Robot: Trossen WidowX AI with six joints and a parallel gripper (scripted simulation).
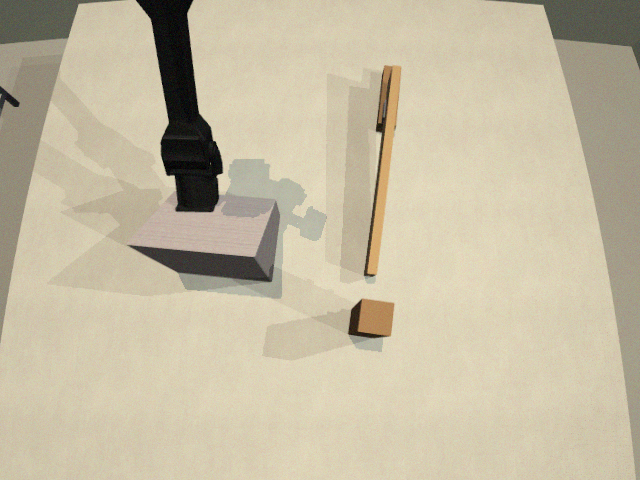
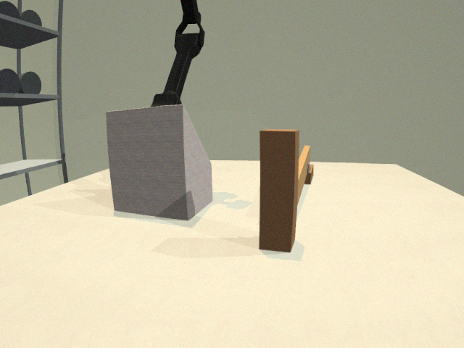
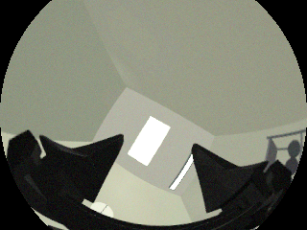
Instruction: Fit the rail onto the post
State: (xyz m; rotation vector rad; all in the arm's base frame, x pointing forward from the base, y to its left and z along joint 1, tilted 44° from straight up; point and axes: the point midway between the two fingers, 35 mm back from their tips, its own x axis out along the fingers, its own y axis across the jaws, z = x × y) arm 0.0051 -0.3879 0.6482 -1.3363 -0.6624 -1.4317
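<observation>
The long wooden rail (image 1: pixel 383 180) (image 2: pixel 303 168) slopes down. Its far end is in the bracket on the low footboard block (image 1: pixel 383 100) (image 2: pixel 310 175). Its near end is down at the table, a short gap in front of the post. The short wooden post (image 1: pixel 376 317) (image 2: pixel 278 187) stands upright. Its pegs and the rail's holes are hidden from view. My gripper (image 3: pixel 158 141) is open and empty in the wrist view, pointing up towards the ceiling, away from the rail. It is outside the top and exterior views.
A big grey block (image 1: pixel 211 227) (image 2: pixel 148 161) with a sloped side stands on the table (image 1: pixel 491 361) (image 2: pixel 232 299), left of the rail and post. The black arm (image 1: pixel 178 77) (image 2: pixel 180 71) rises over and behind it. A shelf rack (image 2: pixel 27 96) stands beyond the table at the left.
</observation>
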